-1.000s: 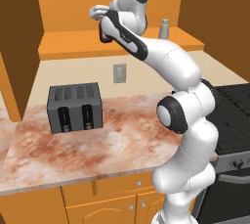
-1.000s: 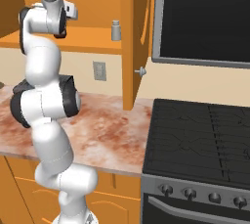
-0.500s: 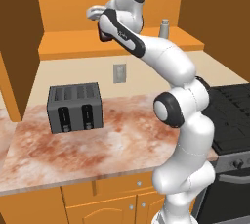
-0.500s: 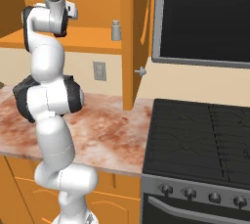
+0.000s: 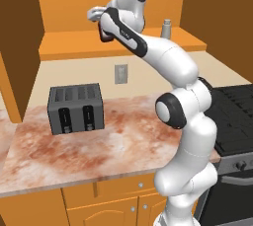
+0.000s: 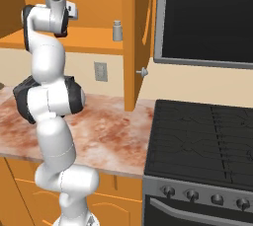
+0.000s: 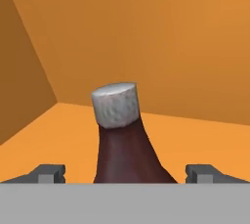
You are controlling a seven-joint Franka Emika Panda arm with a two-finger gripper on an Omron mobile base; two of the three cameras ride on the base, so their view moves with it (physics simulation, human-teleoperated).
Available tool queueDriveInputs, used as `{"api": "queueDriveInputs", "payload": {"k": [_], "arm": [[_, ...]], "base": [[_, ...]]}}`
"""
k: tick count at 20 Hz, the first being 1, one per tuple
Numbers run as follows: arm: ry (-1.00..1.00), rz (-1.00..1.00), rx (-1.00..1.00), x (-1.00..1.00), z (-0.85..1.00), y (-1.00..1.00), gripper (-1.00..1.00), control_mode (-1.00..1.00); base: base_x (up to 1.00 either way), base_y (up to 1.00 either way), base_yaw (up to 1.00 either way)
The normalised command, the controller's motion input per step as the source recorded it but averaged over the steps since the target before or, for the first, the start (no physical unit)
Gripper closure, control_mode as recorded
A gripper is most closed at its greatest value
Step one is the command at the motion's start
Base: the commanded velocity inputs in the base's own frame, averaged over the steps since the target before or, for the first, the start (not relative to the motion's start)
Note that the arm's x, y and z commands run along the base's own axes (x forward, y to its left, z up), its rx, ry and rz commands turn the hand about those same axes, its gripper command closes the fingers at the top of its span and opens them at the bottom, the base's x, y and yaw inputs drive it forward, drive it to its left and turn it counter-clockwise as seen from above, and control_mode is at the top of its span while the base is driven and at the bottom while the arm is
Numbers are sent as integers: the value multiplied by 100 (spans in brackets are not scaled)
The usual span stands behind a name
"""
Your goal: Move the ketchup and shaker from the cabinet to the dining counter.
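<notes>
From the left base view, you see the arm has pushed a little further into the cabinet [image 5: 123,47] than a second ago, with the hand [image 5: 97,14] over the shelf. The shaker [image 5: 167,28] stands apart on the shelf's right end, and the toaster [image 5: 75,108] sits below on the counter [image 5: 113,141].

From the right base view, the shaker [image 6: 117,30] is near the shelf's front edge beside the cabinet's open door; your arm is left of it with open shelf between, so a retreat should clear it.

In the hand view, the ketchup [image 7: 128,145] rises between the two fingertips [image 7: 48,173], which stand spread wide with gaps on both sides, not yet gripping. I judge the approach nearly done; closing is next. The side wall at that view's left leaves little room.
</notes>
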Motion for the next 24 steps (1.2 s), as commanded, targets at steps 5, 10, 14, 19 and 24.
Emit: {"api": "queueDriveInputs", "payload": {"k": [5,10,14,19,24], "arm": [[-2,3,-1,-5,-1,0,100,-100],[-5,3,0,-19,0,-2,100,-100],[-7,4,0,-43,0,-3,100,-100],[-11,5,0,-71,0,-1,100,-100],[-3,1,7,-74,2,-2,100,-100]], "base": [[0,0,0],[0,0,0],[0,0,0],[0,0,0],[0,0,0]]}}
